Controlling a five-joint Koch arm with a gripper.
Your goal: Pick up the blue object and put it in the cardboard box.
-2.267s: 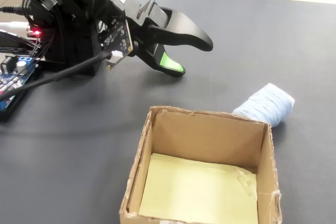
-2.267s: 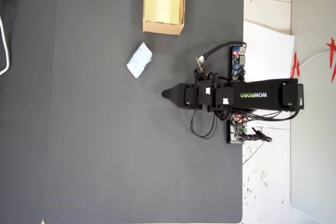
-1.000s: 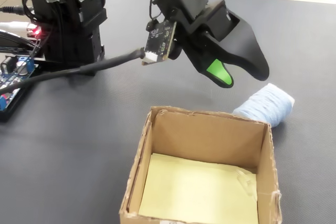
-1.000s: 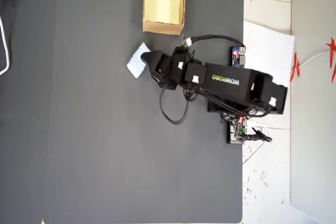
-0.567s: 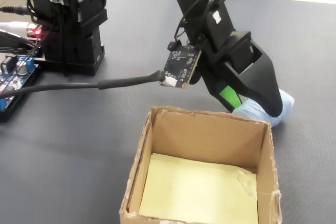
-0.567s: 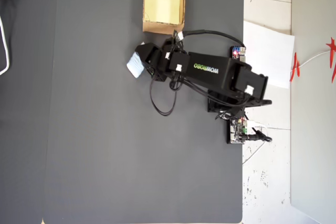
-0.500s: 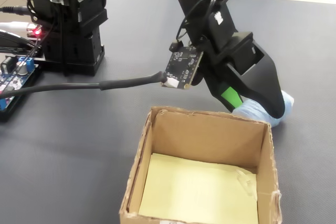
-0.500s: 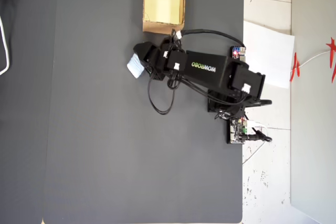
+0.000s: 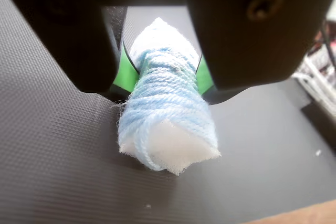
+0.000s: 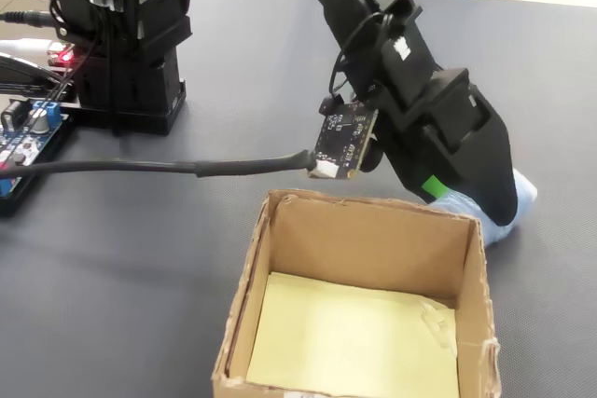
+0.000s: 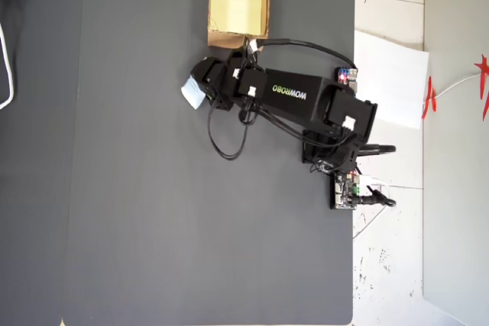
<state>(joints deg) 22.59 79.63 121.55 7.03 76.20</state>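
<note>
The arm has just closed its gripper on the blue object (image 9: 165,116), lying on the table (image 9: 58,145) beside the cardboard box (image 10: 364,305). End effector (image 9: 163,72) is squeezing its middle, so the yarn could slip loose mid-lift.

The arm (image 11: 298,95) is stretched toward ten o'clock in the overhead view and bent down at the wrist, and the gripper (image 9: 163,72) is held low with its green-padded jaws pressed against both sides of the blue object (image 9: 165,119).
</note>
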